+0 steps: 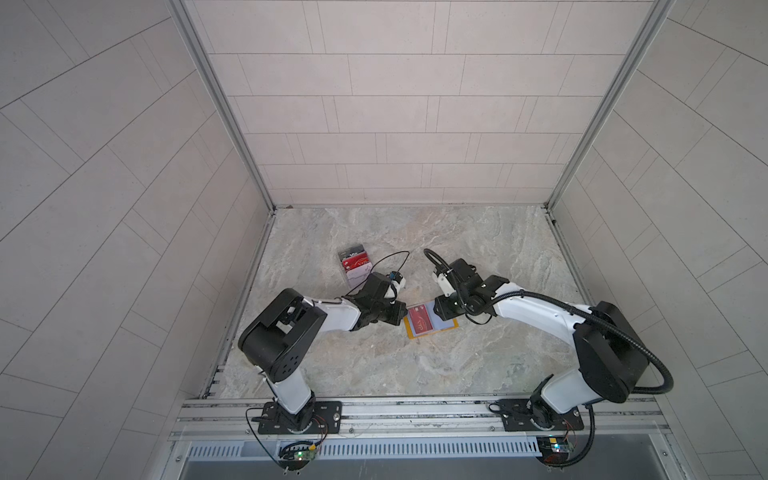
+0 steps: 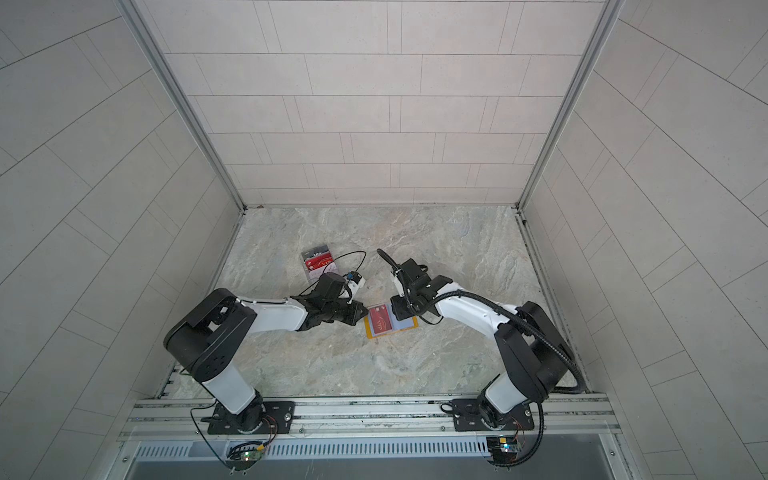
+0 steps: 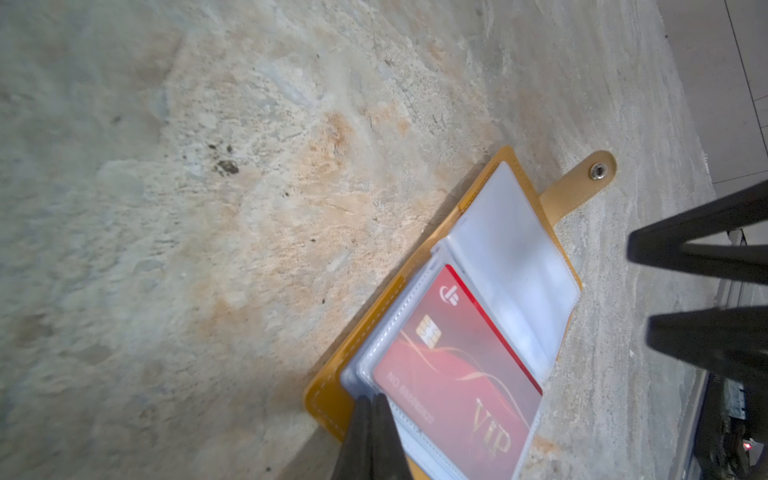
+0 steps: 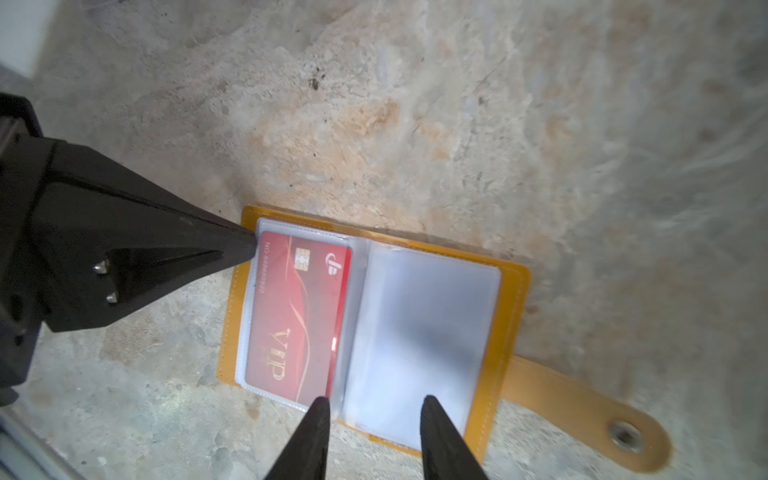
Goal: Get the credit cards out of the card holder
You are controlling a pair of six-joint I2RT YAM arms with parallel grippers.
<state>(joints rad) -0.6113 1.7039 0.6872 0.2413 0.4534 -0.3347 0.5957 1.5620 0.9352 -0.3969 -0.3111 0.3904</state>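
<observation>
Nearest edge: both arms are mounted on a metal rail and reach forward over the marbled table.

Card holder: lies open and flat on the table, about midway between left and right, directly between the two grippers. The left page has a clear sleeve with a red card fully inside it; the chip and "VIP" lettering are legible through the plastic. The sleeve on the right page looks empty. A strap with a snap button projects from the right-hand cover and lies flat on the table.

Left gripper: fingers closed, tips together. The tips rest on the far outer corner of the left page, at the sleeve edge just beside the red card. Whether any plastic is pinched between them cannot be told.

Right gripper: fingers apart, nothing held between them. The tips stand at the holder's edge on either side of the fold, one at the red card's inner edge and the other over the empty sleeve. Contact with the holder cannot be confirmed.

Far left: a clear box stands on the table just beyond the left arm's wrist, well apart from the holder. It contains a second red card and a black card.
</observation>
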